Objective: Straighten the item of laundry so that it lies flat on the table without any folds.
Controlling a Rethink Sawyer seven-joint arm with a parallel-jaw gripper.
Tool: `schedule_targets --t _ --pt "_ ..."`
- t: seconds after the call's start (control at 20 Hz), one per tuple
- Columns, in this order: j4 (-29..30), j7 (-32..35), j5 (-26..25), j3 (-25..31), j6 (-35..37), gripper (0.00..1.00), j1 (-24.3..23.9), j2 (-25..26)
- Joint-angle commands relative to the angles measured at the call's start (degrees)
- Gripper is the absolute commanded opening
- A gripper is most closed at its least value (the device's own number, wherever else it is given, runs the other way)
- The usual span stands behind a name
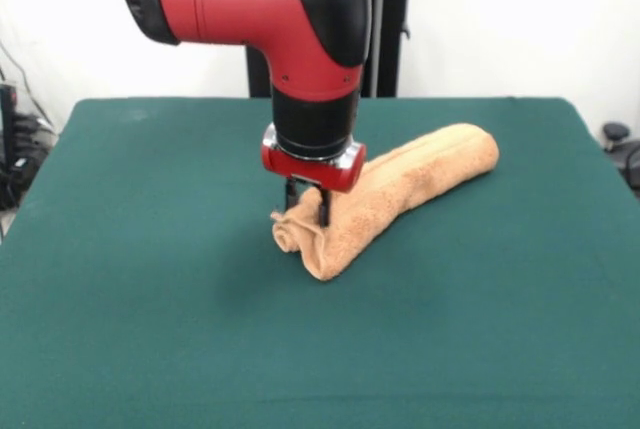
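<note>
The item of laundry (420,174), an orange-tan terry towel, lies bunched in a long folded roll on the green table (150,299). It runs from the middle of the table toward the far right. My gripper (306,217) points straight down over the roll's near left end. Its two dark fingers (323,205) are half open around a raised fold of the cloth there. A small corner of towel sticks out to the left of the fingers. The label is not visible.
The red and black arm (300,29) stands over the table's centre. Black stands and cables (20,149) sit beyond the far and left edges of the table. A dark object (620,144) lies off the right edge.
</note>
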Motion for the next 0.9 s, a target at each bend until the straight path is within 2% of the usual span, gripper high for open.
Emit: schedule_targets --t 0.05,0.9 --pt "-1.45 -1.70 -1.29 4.31 -1.66 1.00 1.69 5.28" --pt "-1.03 -1.58 -0.05 5.18 -1.18 1.00 0.85 5.20"
